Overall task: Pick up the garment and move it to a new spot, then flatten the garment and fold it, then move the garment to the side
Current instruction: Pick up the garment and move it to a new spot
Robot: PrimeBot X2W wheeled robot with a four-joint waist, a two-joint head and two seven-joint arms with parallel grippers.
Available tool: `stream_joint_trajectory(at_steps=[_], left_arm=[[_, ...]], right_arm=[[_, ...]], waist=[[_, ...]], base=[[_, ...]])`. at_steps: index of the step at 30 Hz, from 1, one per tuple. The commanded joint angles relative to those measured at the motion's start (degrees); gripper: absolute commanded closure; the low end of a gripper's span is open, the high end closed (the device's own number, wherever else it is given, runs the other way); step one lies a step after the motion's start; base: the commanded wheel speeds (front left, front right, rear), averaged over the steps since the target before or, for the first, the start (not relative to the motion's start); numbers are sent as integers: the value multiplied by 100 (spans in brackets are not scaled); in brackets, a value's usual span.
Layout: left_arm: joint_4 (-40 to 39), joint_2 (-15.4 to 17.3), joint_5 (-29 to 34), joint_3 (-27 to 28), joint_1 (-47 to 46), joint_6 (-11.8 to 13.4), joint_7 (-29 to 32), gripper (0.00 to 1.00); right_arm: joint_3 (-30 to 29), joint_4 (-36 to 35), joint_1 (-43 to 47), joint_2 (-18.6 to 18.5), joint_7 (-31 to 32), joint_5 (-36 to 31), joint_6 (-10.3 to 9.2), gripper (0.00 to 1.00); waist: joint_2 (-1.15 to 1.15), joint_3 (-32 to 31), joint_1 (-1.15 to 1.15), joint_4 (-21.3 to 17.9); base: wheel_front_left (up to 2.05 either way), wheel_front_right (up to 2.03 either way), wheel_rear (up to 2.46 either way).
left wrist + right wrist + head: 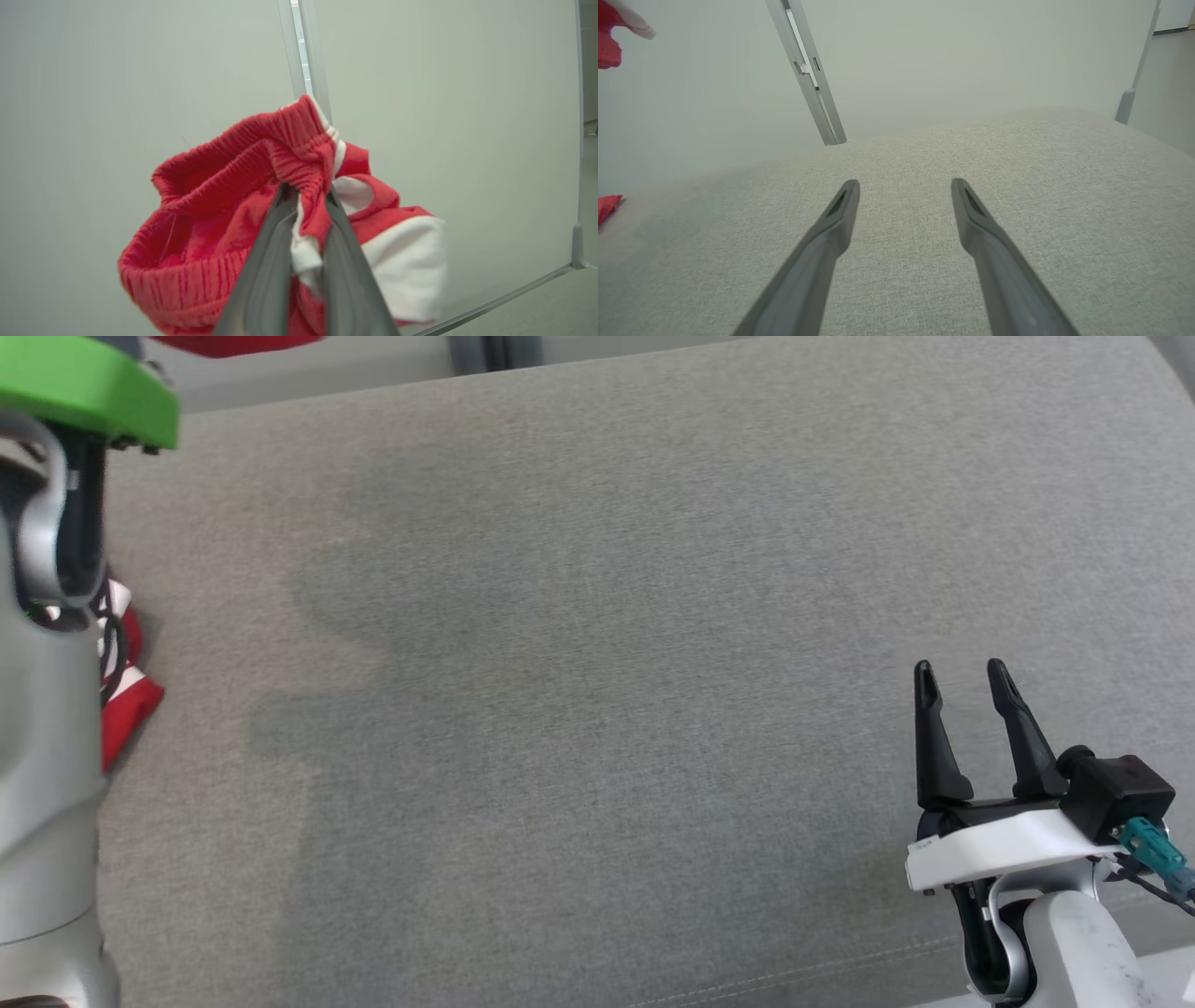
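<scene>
Garment (210,224) edge in left tool (308,192)

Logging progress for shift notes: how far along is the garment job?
Done: the left pincer is shut on the raised red-and-white garment. In hand: moving it to a new spot on the grey cushion. Left: flattening, folding, moving aside; the right pincer hovers open.

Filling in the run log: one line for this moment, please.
left gripper: shut on red-and-white knit garment, held up | right gripper: open, empty, over grey fabric surface | step: pick-up
</scene>
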Motion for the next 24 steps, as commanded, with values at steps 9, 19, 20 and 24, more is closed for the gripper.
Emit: stream_joint_trajectory(at_steps=[9, 19, 20, 24], left_arm=[[4, -819, -146, -768, -379, -113, 127, 100], [999, -1256, -272, -1176, 419, -115, -365, 100], [1131, -1285, -320, -1181, 557, -104, -450, 100], [1648, -1396, -500, -1239, 1074, -116, -714, 100]], right_arm=[[5, 72, -140, 55, -19, 131, 3, 0], [67, 61, -170, 70, -19, 286, 3, 0], [83, 66, -179, 70, -19, 306, 3, 0], [166, 112, -201, 68, -20, 356, 3, 0]], waist=[[0, 61, 0, -1242], [0, 281, 0, -1608], [0, 295, 0, -1610], [0, 319, 0, -1587]], base=[[0, 0, 0], [0, 0, 0], [0, 0, 0], [0, 0, 0]])
